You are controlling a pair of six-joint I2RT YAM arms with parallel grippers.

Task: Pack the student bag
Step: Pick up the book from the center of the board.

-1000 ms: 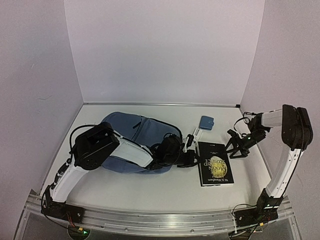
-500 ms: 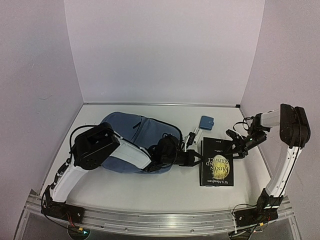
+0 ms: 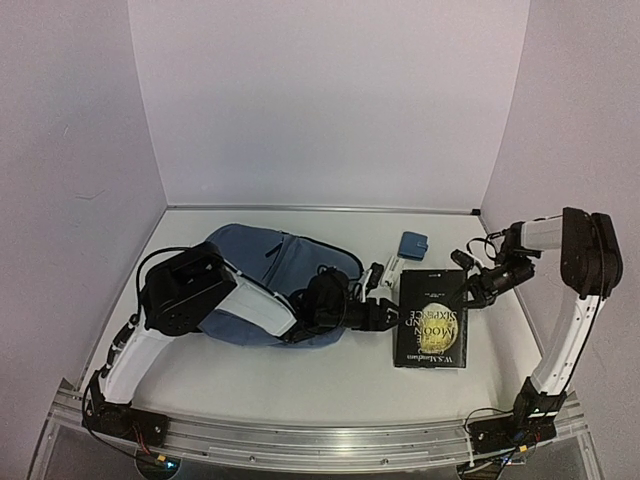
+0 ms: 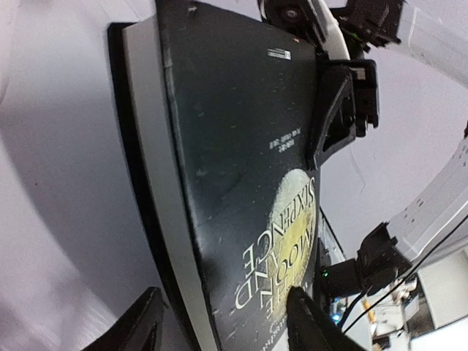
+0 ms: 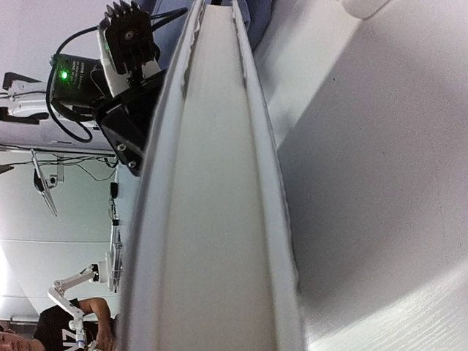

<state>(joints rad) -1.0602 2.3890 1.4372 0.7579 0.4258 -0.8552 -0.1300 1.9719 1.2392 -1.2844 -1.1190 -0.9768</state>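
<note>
The slate-blue student bag [image 3: 262, 262] lies on the table at centre left, with my left arm stretched across it. A black book with a yellow moon on its cover [image 3: 432, 320] is held above the table to its right. My left gripper [image 3: 385, 315] is open at the book's left edge; in the left wrist view its fingers [image 4: 311, 322] straddle that edge, one over the cover [image 4: 241, 183]. My right gripper [image 3: 476, 285] is at the book's far right edge, one finger [image 4: 338, 110] on the cover. The page edge [image 5: 212, 219] fills the right wrist view and hides those fingers.
A small blue wallet-like thing [image 3: 412, 244] lies behind the book. A small white and black item [image 3: 383, 272] lies between the bag and the book. White walls close the table at the back and on both sides.
</note>
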